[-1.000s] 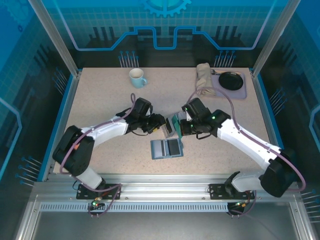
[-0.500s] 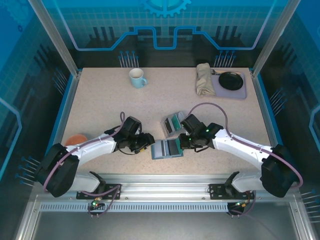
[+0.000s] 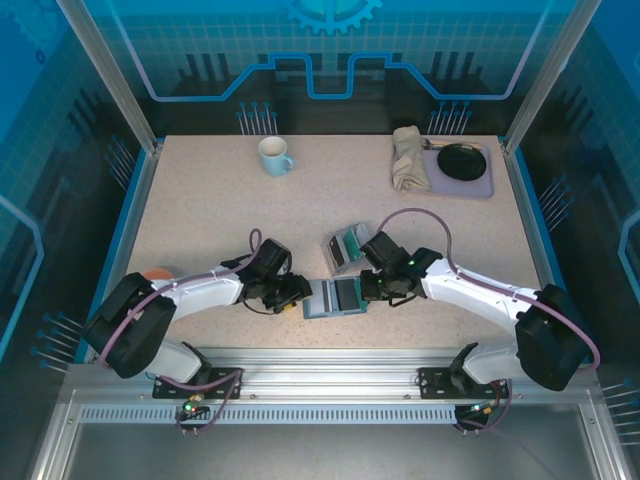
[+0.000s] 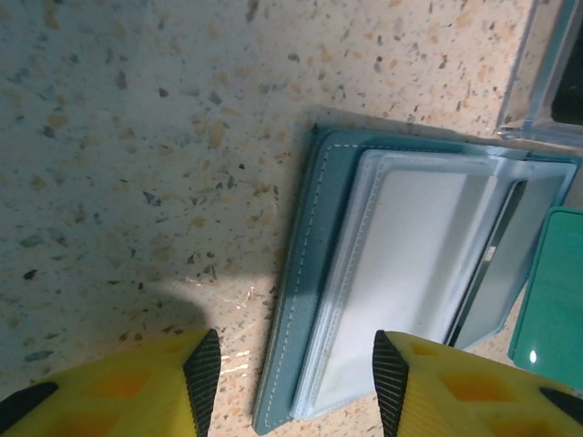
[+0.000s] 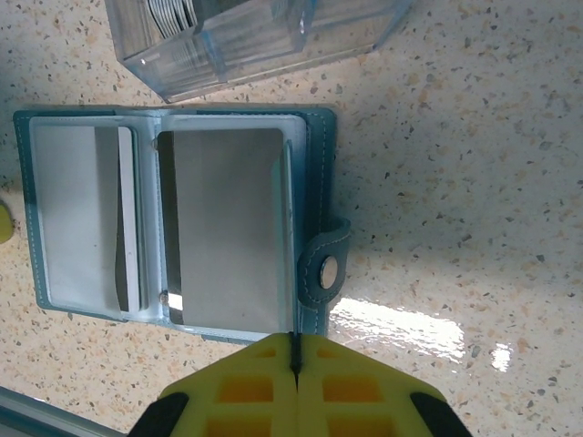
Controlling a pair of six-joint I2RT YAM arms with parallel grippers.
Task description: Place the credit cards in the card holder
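The blue-teal card holder (image 3: 333, 297) lies open and flat near the table's front edge. My left gripper (image 3: 300, 294) is open at its left side. In the left wrist view its fingers (image 4: 298, 373) straddle the stitched left edge of the holder (image 4: 401, 273). My right gripper (image 3: 366, 288) is at the holder's right side and shut (image 5: 294, 350) on a thin teal-green credit card (image 4: 551, 291), held on edge over the right half. The snap tab (image 5: 323, 269) sticks out to the right. A grey panel (image 5: 228, 228) fills the right pocket.
A clear tiered card rack (image 3: 345, 246) with more cards stands just behind the holder. At the back are a pale mug (image 3: 274, 155), a folded cloth (image 3: 407, 158) and a purple tray (image 3: 480, 186) with a black dish. An orange object (image 3: 152, 275) peeks out beside the left arm.
Both arms came forward from the card rack to the card holder. In the last half second the left gripper slid right up to the holder's left edge; the right gripper barely shifted.
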